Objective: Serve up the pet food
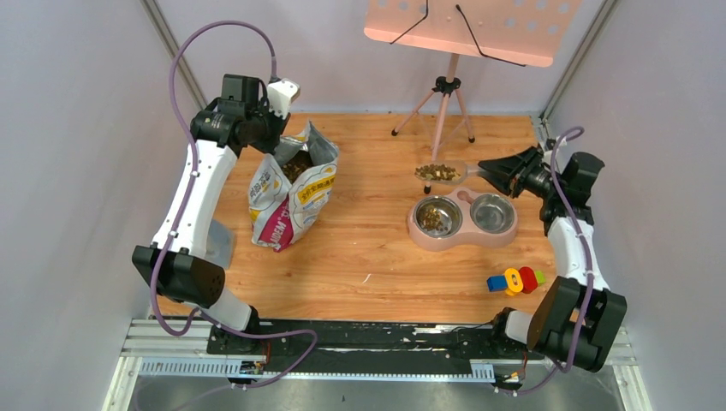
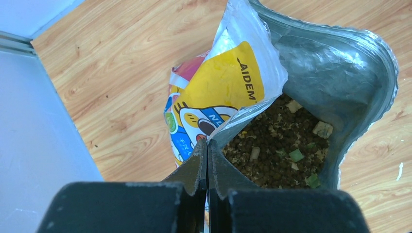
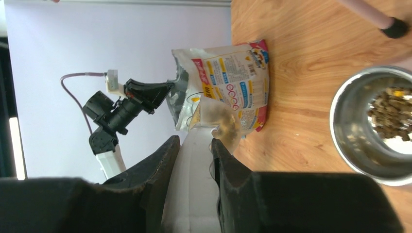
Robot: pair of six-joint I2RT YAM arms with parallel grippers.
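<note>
I read the table top (image 1: 377, 257) as wood-grain board, smooth, with a low sheen. The pet food bag (image 2: 228, 87) is glossy printed plastic film outside. Its lining, at upper right of the left wrist view, is dull silver foil, creased. The pet food (image 2: 272, 145) inside is dry, rough and matt. The bare bowl (image 1: 492, 212), right of centre in the top view, is polished metal, seated in a smooth pink plastic feeder (image 1: 462, 241). The scoop (image 1: 461, 170) is clear plastic. The left gripper (image 2: 207, 144) looks matt black.
</note>
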